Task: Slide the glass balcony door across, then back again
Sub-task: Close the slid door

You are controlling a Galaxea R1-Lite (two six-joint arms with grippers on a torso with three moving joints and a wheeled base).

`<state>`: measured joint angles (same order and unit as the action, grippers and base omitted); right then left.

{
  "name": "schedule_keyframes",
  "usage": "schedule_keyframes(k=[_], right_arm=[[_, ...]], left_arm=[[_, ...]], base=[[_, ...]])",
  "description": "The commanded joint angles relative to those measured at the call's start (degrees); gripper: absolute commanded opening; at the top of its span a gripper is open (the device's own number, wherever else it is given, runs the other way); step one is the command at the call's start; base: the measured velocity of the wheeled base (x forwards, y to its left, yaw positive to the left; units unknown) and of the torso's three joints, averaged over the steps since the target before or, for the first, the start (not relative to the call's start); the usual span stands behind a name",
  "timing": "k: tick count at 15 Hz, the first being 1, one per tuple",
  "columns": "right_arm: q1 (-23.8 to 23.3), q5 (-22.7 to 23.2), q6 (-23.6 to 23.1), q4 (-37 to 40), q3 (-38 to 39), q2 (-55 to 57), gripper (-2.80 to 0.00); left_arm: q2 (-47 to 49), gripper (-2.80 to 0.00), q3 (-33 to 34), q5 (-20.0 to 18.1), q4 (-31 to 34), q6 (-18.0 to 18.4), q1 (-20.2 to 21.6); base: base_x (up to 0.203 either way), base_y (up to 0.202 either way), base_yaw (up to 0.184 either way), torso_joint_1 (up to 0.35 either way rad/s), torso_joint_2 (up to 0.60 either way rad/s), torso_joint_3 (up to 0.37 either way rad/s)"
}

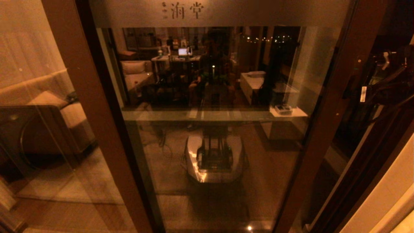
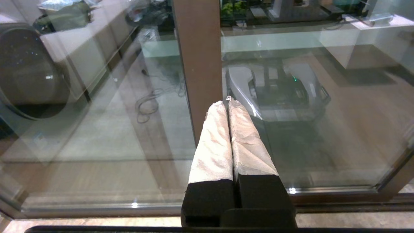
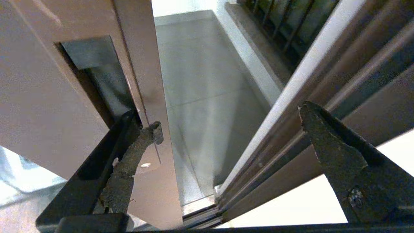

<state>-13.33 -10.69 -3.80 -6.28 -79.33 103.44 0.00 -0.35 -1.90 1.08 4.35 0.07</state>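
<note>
Glass balcony door (image 1: 213,129) fills the middle of my head view: tall glass panel in a brown wooden frame, frosted band across the top with dark characters (image 1: 187,10) printed on it. The glass reflects the room and my own white base (image 1: 213,158). Right stile (image 1: 326,106) runs from the top right down toward bottom centre. To the right of it there's a dark gap, then the fixed frame with its tracks (image 1: 362,168) and a pale wall (image 1: 388,194). So the door is partly open, its edge well apart from the jamb.

Right gripper (image 3: 226,129) is at that opening edge, fingers spread wide. One finger (image 3: 132,152) sits against the door's stile, its tip just beside the dark recessed lock plate (image 3: 97,74). The other finger (image 3: 333,152) is on the jamb side over the frame rails (image 3: 284,129). Not clamped on anything; door edge and the open gap lie between the fingers. Balcony floor tiles (image 3: 200,84) show through the gap. In the head view the right arm (image 1: 385,87) is a dark shape at the right edge.

Left gripper (image 2: 228,103) is idle: padded fingers (image 2: 213,145) pressed together, nothing between them, pointing at the brown stile (image 2: 199,58) between the two glass panels, not touching it. The left panel (image 1: 38,113) shows a sofa (image 1: 42,94).
</note>
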Motion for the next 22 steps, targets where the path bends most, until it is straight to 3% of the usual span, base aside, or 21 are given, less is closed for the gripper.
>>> schedule_keyframes(k=[1,22], right_arm=[[-0.84,0.22,-0.14,-0.23,0.31,0.13,0.0],[-7.85,3.66,-1.91,-1.19,0.4,1.33,0.0]], left_arm=[[0.0,-2.8,0.0,-0.03,0.06,0.04,0.01],[0.0,-2.8,0.0,-0.03,0.06,0.04,0.01]], base=[[0.0,0.0,0.0,0.0,0.0,0.0],[0.0,0.0,0.0,0.0,0.0,0.0]])
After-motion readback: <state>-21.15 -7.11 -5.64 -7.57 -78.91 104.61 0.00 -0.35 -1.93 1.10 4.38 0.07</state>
